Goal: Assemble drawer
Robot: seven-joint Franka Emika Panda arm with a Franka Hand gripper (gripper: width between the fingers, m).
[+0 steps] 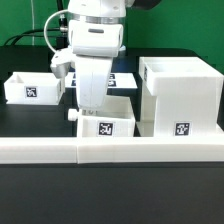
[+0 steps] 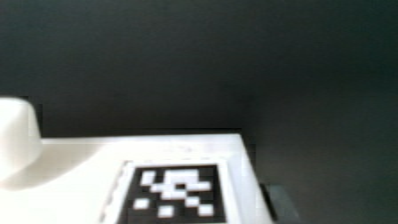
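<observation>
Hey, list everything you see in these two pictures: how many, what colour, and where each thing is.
casing: one, white, tagged, on the exterior view's right.
left tray: one, white, tagged, on the exterior view's left.
middle tray: one, white, tagged, in front beside the casing; its knob points to the exterior view's left.
wall strip: one, white, long and low, along the front.
marker board: one, white, flat, behind the arm, mostly hidden.
table: one, black, under everything.
arm: one, white, above the middle tray.
tool: one, white, low at the middle tray's back edge; open or shut cannot be told.
</observation>
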